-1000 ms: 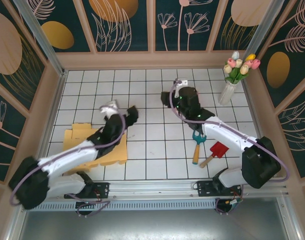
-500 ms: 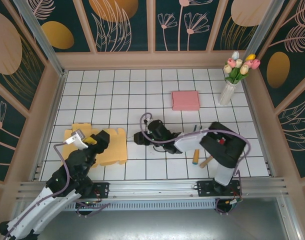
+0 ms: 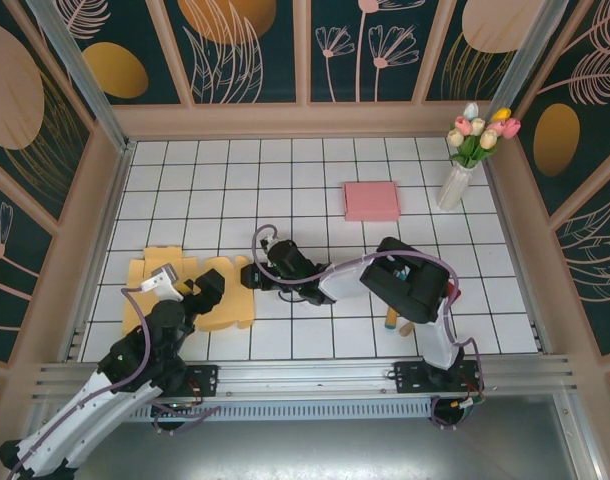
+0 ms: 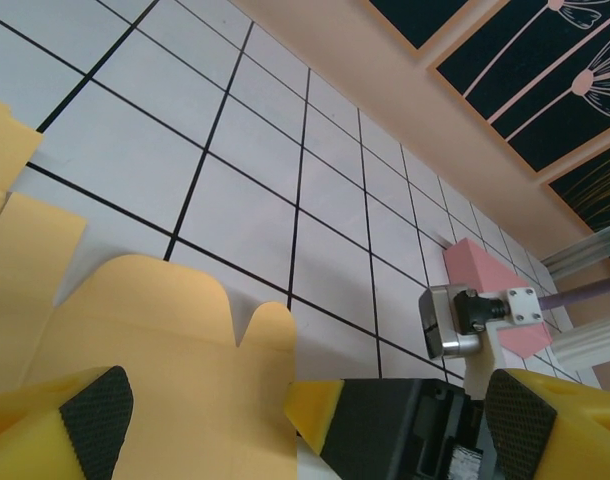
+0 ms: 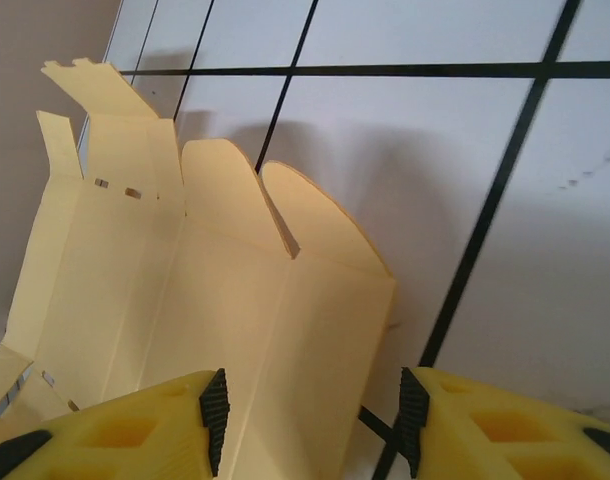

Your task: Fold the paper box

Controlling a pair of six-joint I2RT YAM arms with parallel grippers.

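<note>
The paper box (image 3: pixel 175 285) is a flat yellow sheet with cut flaps, lying unfolded on the tiled table at the left. My left gripper (image 3: pixel 211 288) hovers over its right half, open wide, with nothing between its fingers (image 4: pixel 90 410). My right gripper (image 3: pixel 248 276) reaches in low from the right. In the right wrist view its jaws (image 5: pixel 315 420) stand open astride the right edge panel of the paper box (image 5: pixel 185 290), the pads (image 5: pixel 215 415) apart from the paper. One yellow finger of the right gripper (image 4: pixel 325 410) touches the edge of the paper box (image 4: pixel 165 340) in the left wrist view.
A pink flat box (image 3: pixel 371 200) lies at the back middle. A vase of tulips (image 3: pixel 457 175) stands at the back right. A wooden tool handle (image 3: pixel 392 318) pokes out under the right arm. Low walls ring the table.
The left arm has pulled back toward the near left. The right gripper has swept from the back middle down to the paper box's right edge, uncovering the pink box, and its jaws have narrowed.
</note>
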